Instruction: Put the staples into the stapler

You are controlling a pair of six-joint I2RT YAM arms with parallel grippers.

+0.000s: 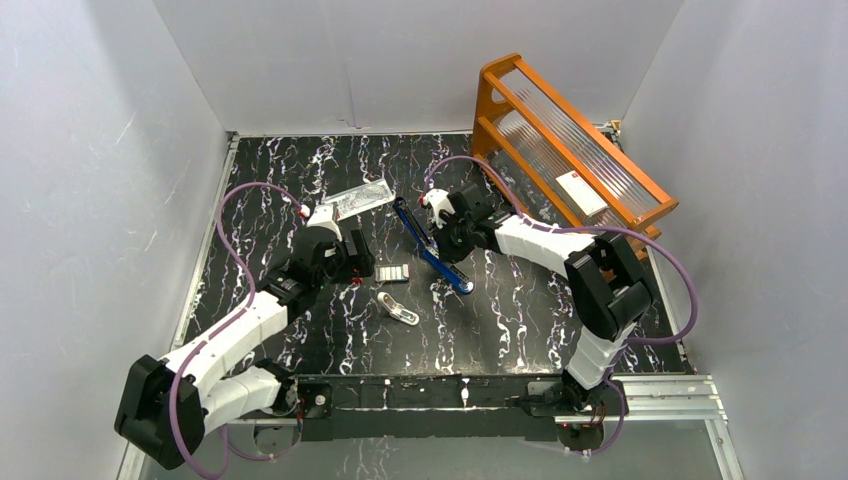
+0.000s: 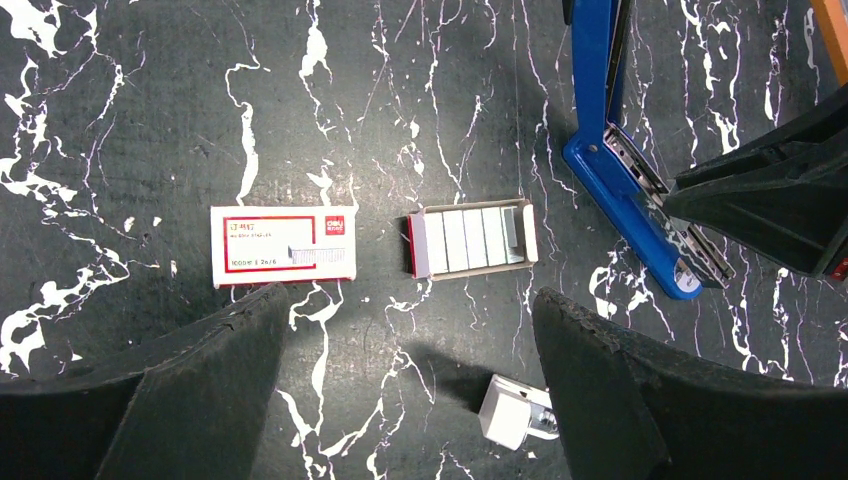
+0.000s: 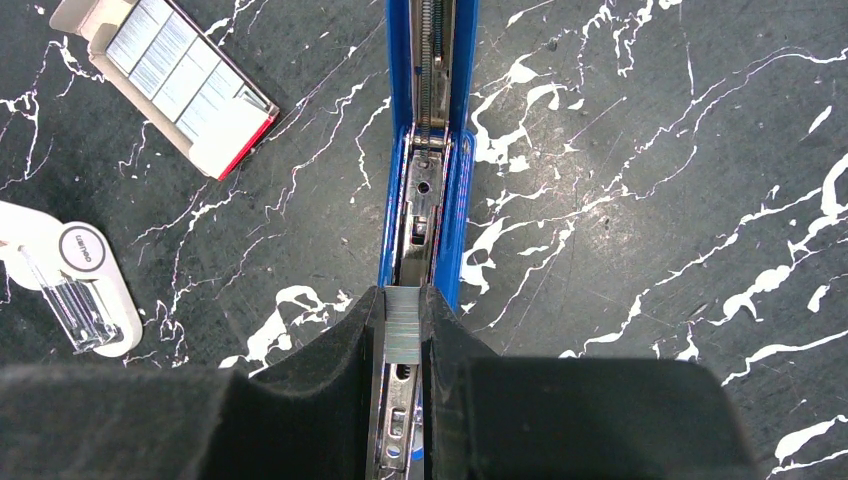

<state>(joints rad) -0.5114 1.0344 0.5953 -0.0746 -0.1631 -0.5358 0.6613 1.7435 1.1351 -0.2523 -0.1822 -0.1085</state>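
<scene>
The blue stapler lies opened flat mid-table, its silver rail facing up. My right gripper is shut on one grey strip of staples and holds it just over the rail, in line with it. The other staples lie side by side in an open cardboard tray left of the stapler; they also show in the right wrist view. My left gripper is open and empty, hovering just left of the tray.
A red-and-white staple box lies left of the tray. A white-silver gadget lies nearer the front. A clear plastic bag lies behind. An orange rack leans at the back right.
</scene>
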